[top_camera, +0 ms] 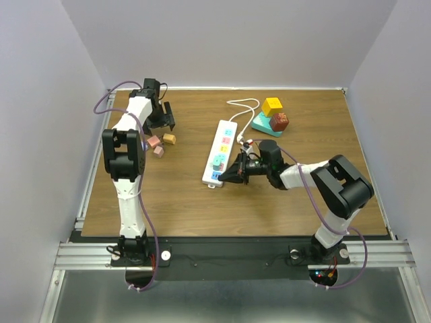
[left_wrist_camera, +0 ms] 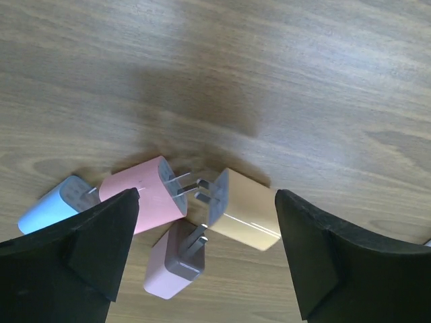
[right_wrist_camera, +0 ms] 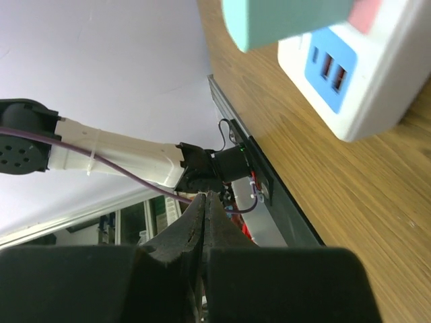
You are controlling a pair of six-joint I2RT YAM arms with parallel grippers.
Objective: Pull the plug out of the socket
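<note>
One end of the socket (top_camera: 222, 149) seemingly lies below the right end effector (top_camera: 222, 177).

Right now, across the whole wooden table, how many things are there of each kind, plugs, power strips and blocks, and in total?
Loose plastic plug adapters: 4 (light blue, pink, tan, mauve)
Teal plug standing on the strip: 1
Long white power strip: 1
Blocks: 3 (teal triangular base, yellow cube, reddish-brown cube)
Total: 9
</note>
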